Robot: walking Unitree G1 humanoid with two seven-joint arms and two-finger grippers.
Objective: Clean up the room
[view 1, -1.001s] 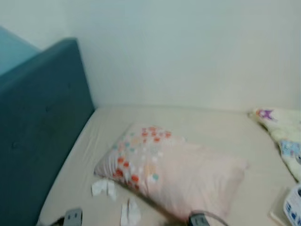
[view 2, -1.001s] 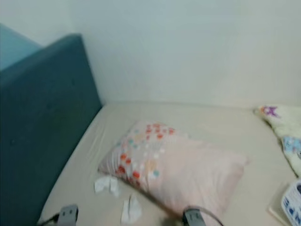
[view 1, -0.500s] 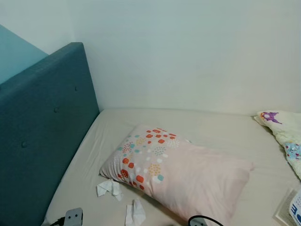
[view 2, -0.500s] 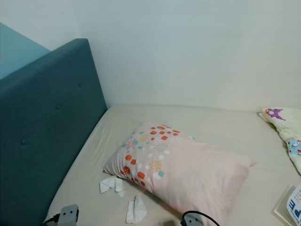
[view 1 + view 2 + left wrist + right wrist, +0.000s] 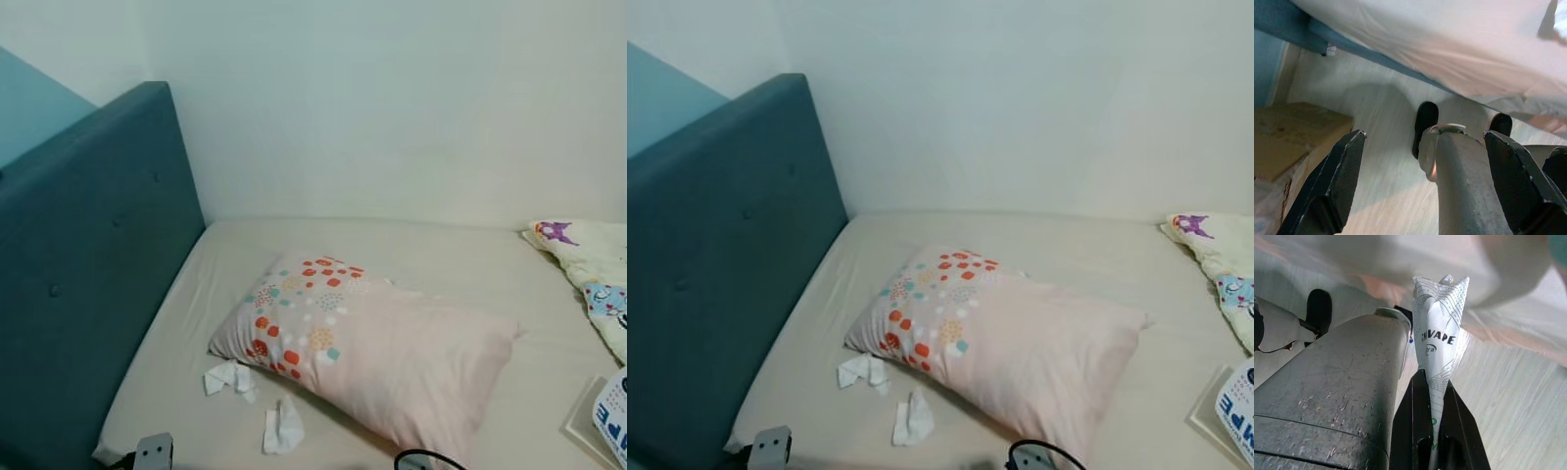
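Note:
Two crumpled white tissues [image 5: 230, 379] [image 5: 282, 429] lie on the cream bed [image 5: 411, 250], just in front of a pink pillow [image 5: 372, 352] with coloured dots at one end. My right gripper [image 5: 1431, 387] hangs low beside my leg and is shut on a crumpled white printed wrapper [image 5: 1437, 323]. My left gripper [image 5: 1425, 142] also hangs low, open, its fingers [image 5: 1332, 186] spread wide with nothing between them, over the pale wooden floor by the bed's edge.
A teal padded headboard [image 5: 78, 274] stands at the bed's left, a white wall behind. A cartoon-print blanket [image 5: 588, 274] and a white-blue printed packet [image 5: 609, 416] lie at the right. A cardboard box [image 5: 1288, 137] sits on the floor near my left side.
The blurred head view has sharpened and shifted slightly with the camera. Pillow, tissues and blanket lie where they were.

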